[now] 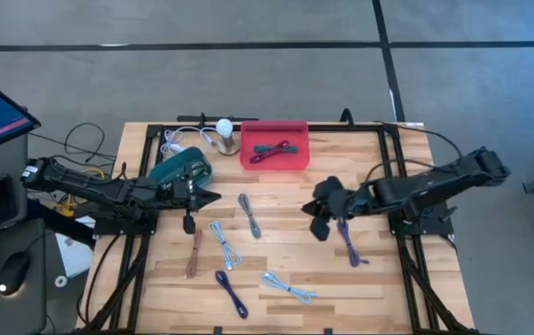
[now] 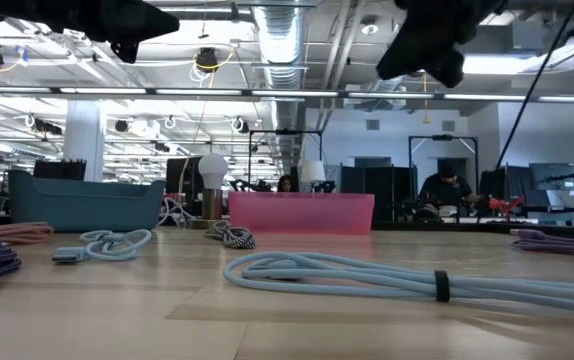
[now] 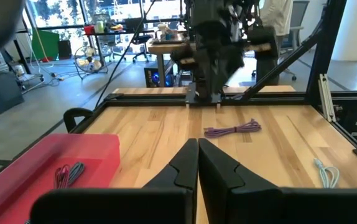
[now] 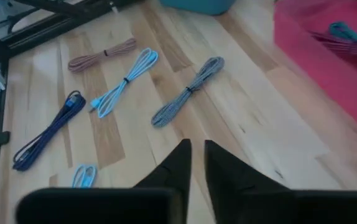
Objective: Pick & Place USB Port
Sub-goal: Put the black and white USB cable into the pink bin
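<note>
The purple cable (image 1: 352,244) lies on the table just under the right gripper (image 1: 320,217), right of centre; its fingers are a little apart and hold nothing. The left gripper (image 1: 204,196) is closed and empty. The red bin (image 1: 273,146) at top centre holds two cables (image 1: 272,150).

Purple cable (image 1: 350,244) ran under the right pincer (image 1: 317,221) in the high view, top end hidden. Red bin's (image 4: 328,68) cables (teal one included) were blurred in right wrist view. Low view cropped both arms at the top edge.
</note>
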Tool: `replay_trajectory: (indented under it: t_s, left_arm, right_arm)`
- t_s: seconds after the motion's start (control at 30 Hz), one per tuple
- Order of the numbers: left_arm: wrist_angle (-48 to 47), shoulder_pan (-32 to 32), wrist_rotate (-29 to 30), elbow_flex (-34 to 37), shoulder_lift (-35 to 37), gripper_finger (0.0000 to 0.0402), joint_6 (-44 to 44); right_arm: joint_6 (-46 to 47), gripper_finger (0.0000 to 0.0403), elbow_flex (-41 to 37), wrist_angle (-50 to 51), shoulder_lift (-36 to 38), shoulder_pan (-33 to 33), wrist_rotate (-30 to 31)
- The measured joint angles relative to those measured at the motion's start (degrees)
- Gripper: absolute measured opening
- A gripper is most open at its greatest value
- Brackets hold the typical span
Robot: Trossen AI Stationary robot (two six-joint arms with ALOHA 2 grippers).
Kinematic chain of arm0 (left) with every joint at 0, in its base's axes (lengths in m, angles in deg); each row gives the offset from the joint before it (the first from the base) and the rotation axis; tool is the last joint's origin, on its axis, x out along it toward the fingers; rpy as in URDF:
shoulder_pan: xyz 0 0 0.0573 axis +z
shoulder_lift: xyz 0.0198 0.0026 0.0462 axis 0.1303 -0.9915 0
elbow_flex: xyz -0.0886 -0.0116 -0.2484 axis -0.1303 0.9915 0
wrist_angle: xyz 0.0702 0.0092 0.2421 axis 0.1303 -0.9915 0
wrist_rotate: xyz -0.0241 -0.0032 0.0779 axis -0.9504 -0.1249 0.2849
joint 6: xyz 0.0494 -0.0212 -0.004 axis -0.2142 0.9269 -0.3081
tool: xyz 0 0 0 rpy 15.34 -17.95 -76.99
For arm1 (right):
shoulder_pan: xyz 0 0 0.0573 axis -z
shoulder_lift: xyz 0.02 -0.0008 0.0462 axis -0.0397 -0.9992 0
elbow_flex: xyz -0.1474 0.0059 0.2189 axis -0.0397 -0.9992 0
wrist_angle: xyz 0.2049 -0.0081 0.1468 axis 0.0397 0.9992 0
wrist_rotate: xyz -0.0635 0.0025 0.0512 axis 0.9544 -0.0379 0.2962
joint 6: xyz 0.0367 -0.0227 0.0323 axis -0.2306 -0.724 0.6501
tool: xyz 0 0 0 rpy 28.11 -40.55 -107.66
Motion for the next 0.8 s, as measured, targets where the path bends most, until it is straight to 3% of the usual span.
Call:
replay_trajectory:
  t_s: [0.2,0.4,0.67,0.8]
  left_arm:
    - [-0.2,0.0,0.0,0.0,0.0,0.0012,0.0]
    - [-0.2,0.0,0.0,0.0,0.0,0.0012,0.0]
    - [-0.2,0.0,0.0,0.0,0.0,0.0012,0.0]
    - [-0.2,0.0,0.0,0.0,0.0,0.0012,0.1]
  right_arm:
    - [-1.1,0.0097,0.0,-9.4,-8.1,0.2,0.0]
    - [-1.0,0.0124,0.4,-18.4,-16.0,0.8,0.0]
    - [2.0,0.0143,7.3,-19.7,-27.8,2.1,-0.1]
    - [2.5,0.0148,13.0,-14.8,-31.9,2.7,-2.9]
